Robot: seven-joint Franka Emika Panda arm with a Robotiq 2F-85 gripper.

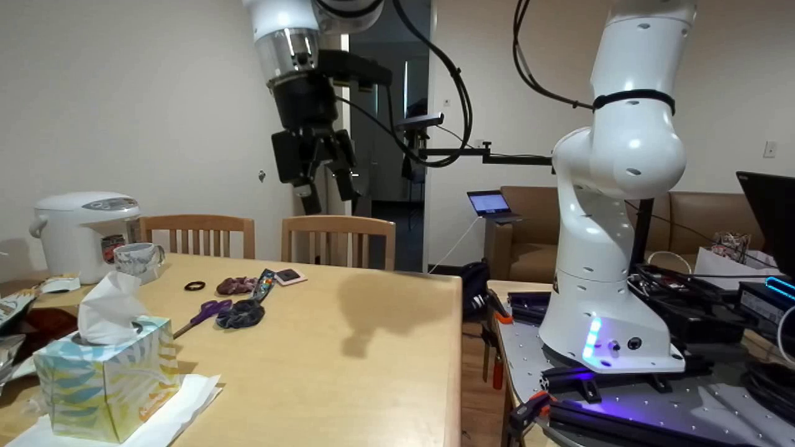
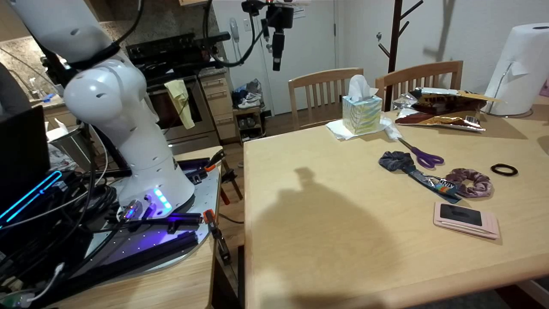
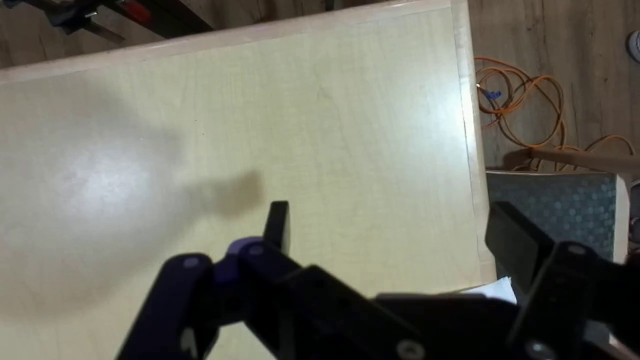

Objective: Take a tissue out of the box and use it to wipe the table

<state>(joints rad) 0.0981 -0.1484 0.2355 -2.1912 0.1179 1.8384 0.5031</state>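
So the pincer (image 1: 329, 197) hangs well above the table (image 1: 279, 379), and the wrist view shows it spread wide with nothing in its grip. The tissue (image 1: 112, 307) pokes roughly straight up out of the box (image 1: 105, 382), which sits on some white paper (image 1: 183, 405). What matters imo: the tissue is way lower than the pincer and farther out from the robot's base (image 1: 612, 316), so I'd reach out first, then drop onto it from above.
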